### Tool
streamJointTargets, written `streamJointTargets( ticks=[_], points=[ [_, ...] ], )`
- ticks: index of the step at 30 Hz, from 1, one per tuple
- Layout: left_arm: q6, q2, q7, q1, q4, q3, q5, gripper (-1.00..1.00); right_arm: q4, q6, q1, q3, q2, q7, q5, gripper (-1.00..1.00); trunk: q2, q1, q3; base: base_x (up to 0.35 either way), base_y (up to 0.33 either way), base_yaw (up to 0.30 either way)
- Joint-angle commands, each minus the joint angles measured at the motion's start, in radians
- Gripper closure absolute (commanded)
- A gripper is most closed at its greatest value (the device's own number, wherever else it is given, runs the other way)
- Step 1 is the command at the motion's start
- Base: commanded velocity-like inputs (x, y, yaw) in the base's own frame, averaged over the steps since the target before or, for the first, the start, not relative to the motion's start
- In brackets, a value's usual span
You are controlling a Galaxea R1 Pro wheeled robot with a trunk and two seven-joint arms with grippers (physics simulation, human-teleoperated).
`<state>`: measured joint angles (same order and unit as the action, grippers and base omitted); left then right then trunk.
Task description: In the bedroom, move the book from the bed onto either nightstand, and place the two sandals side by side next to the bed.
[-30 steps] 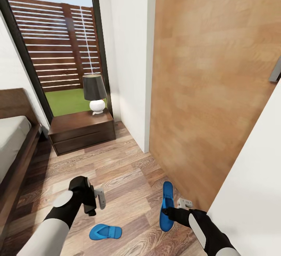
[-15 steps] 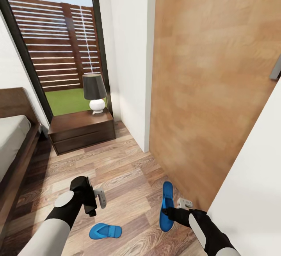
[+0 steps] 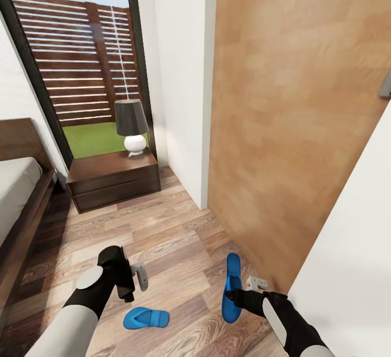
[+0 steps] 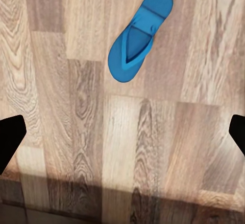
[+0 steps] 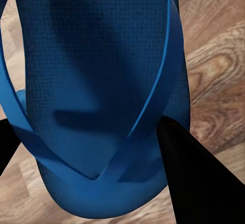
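One bright blue sandal (image 3: 145,318) lies flat on the wood-plank floor, just below my left gripper (image 3: 134,285). That gripper hangs open above the floor, and the same sandal (image 4: 140,36) lies ahead of its spread fingertips (image 4: 10,141). The other sandal (image 3: 232,281) is beside the wooden door, with my right gripper (image 3: 234,295) shut on its side. Close up, this sandal (image 5: 97,60) has a dark finger (image 5: 189,178) against its strap. A nightstand (image 3: 114,179) stands by the window, and the bed (image 3: 16,194) is at the left edge. The book is out of view.
A black-shaded lamp (image 3: 131,127) with a white base stands on the nightstand. A tall wooden door (image 3: 293,129) runs along the right, with a white wall (image 3: 347,270) close beside my right arm. Plank floor stretches between the bed and the door.
The head view has shifted slightly, so the camera moved. My left gripper has sunk a little toward the floor. The right gripper keeps its hold on the sandal.
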<state>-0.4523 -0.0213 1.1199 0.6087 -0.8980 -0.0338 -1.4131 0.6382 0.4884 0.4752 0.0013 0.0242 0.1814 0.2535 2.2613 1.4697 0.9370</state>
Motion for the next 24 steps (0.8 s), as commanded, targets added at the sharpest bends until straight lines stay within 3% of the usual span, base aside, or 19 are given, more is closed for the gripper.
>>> streamJointTargets(
  ticks=[1,24],
  points=[
    [-0.009,-0.002,0.006,0.000,-0.001,-0.003,-0.003,-1.00,0.001,0.006,0.000,0.000,0.000,-0.002,0.006,1.00,0.008,0.004,0.004,0.000,0.000,0.000],
    [-0.008,-0.005,0.000,-0.004,-0.001,-0.003,0.000,-1.00,0.001,0.005,0.000,0.000,0.000,-0.002,0.006,1.00,0.169,0.092,0.076,0.000,0.000,0.000]
  ],
)
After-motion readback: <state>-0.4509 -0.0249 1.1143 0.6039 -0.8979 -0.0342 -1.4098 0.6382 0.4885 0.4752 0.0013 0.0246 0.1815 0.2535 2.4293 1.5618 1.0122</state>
